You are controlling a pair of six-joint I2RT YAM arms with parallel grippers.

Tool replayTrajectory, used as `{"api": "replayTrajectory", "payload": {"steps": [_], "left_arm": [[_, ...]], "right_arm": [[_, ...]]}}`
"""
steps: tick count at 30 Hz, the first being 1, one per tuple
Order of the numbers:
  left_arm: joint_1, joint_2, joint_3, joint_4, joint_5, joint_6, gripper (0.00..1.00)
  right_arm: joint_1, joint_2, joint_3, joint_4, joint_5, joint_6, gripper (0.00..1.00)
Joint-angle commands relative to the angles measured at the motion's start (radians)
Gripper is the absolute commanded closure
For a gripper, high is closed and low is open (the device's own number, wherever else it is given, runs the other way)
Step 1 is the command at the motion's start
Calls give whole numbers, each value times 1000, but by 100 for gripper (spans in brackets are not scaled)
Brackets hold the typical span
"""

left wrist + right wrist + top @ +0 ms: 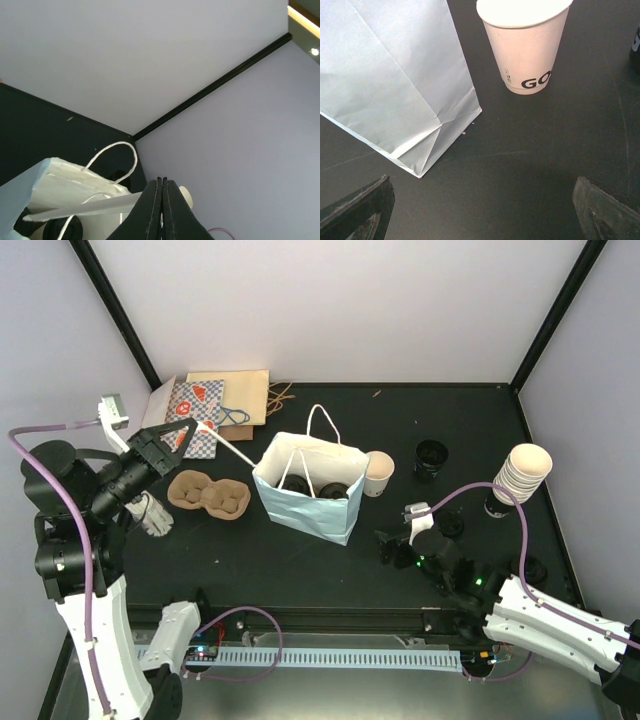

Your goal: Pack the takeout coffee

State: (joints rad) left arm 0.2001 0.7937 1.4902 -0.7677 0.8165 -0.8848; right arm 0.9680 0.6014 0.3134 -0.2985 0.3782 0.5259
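Paper cup (525,50) stands unlidded just right of the light blue paper bag (305,505), centre of the overhead view. It's light and crushable, so I'd pinch mid-wall gently. Two lidded cups (330,488) sit inside the bag. Right gripper (482,210) gapes wide; left gripper (161,187) is clamped on a white straw reaching to the bag's rim.

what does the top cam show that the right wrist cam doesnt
Only the top view: black lids inside the bag, the carrier, a cup stack and loose lids.
Only the right wrist view: the letters GO printed on the cup, the bag's bottom fold, and its own jaws, wide open at the lower corners.
Both: the blue bag, the unlidded cup beside it, and the black table.
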Motion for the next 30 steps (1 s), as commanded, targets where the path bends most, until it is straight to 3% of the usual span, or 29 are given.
{"api": "replayTrajectory", "payload": {"steps": [1, 17, 30], "left_arm": [[-22, 7, 21, 120, 22, -79, 98], [-371, 128, 4, 159, -203, -51, 98], [-421, 189, -49, 149, -281, -7, 98]], "right_arm": [[-5, 3, 25, 32, 1, -7, 0], [-5, 15, 30, 26, 7, -1, 0], [-5, 11, 29, 25, 5, -1, 0]]}}
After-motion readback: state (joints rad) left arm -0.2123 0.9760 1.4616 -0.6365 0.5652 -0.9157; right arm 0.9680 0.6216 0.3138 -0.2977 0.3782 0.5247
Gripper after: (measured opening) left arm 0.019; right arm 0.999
